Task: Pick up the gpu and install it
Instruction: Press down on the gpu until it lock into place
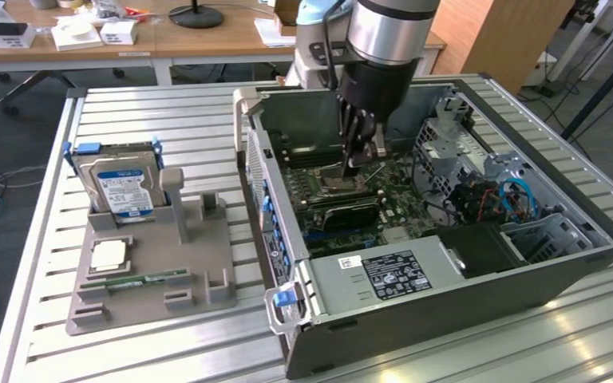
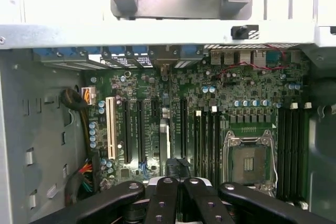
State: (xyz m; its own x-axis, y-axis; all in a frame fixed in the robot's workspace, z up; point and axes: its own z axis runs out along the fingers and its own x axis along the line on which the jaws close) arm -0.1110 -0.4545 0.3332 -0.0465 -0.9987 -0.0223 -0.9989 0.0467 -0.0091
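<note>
Inside the open computer case point(image 1: 498, 311) the gpu point(image 1: 341, 214) stands on edge in a motherboard slot, the gripper point(image 1: 360, 159) just beyond it, fingers pressed together, while the left-hand holder point(image 1: 147, 263) carries the hard drive point(image 1: 124, 187).

You see a big grey computer case point(image 1: 562, 275) lying open on the slatted metal table point(image 1: 157, 351). Its green board point(image 2: 210, 108) has an empty silver chip socket point(image 2: 250, 162). Beside it, a grey plastic holder tray point(image 1: 168, 263) holds a silver hard drive with a blue-white label point(image 1: 122, 187) and a thin green memory stick point(image 1: 136, 280).
</note>
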